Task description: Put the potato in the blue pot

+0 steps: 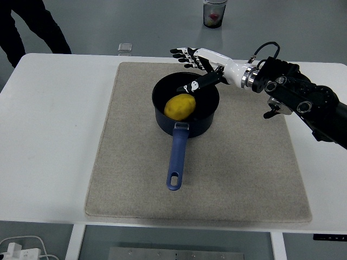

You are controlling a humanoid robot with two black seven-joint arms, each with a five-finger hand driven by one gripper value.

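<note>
Potato [180, 106] lies inside the blue pot [186, 120], just below the right hand [196, 64], fingers spread and empty; best withdrawn upward, clear of the rim.

One potato [180, 106], one pot [186, 111], one mat [244, 173]

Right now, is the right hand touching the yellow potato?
Apart. The head view shows the open right hand over the far rim, the yellow potato lying free inside the blue pot.

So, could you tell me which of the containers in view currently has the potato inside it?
The blue pot on the mat holds the potato; the clear cup stands beyond the table.
</note>
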